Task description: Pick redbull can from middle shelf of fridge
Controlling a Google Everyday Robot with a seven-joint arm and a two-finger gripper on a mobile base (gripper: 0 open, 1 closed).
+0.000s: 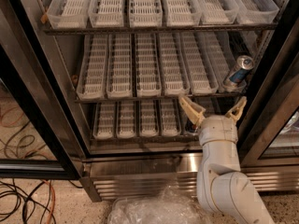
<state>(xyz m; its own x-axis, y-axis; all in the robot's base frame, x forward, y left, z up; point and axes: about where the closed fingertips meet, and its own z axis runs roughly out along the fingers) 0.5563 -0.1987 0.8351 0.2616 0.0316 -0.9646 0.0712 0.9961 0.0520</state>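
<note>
The redbull can (238, 73), silver and light blue with a shiny top, stands tilted at the right end of the middle shelf (140, 71), a rack of long white slotted trays. The fridge (42, 101) is open, with a black frame and a grey interior. My gripper (212, 107) is open, its two tan fingers spread wide. It is in front of the right part of the middle shelf's front edge, below and left of the can and apart from it. It holds nothing.
The top shelf (163, 6) and bottom shelf (135, 118) carry white trays too. A dark can (190, 125) sits on the bottom shelf behind my gripper. A stainless louvred base (140, 181) is below. Crumpled clear plastic (154, 211) and cables (23, 199) lie on the floor.
</note>
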